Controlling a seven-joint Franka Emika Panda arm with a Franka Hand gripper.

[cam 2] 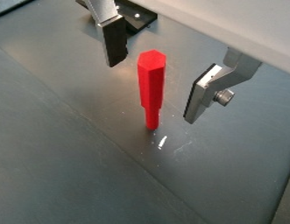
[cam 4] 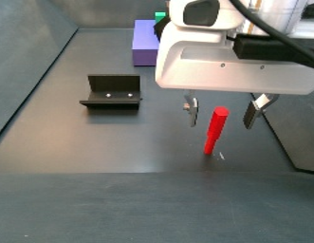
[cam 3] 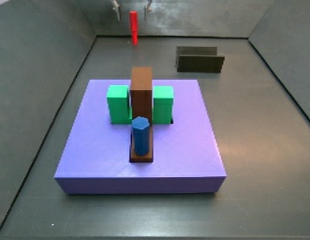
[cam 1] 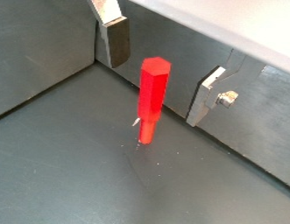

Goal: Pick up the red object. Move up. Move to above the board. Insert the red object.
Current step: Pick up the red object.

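Standing upright on the dark grey floor, the thin bright-red peg sits between the two silver fingers of the gripper, jaws spread wide and touching nothing; both wrist views show clear gaps beside the peg. In a side view the peg is near the back wall, well apart from the long brown board on the purple slab. Dark L-shaped fixture stands to one side.

Bright-red object, white-bodied gripper
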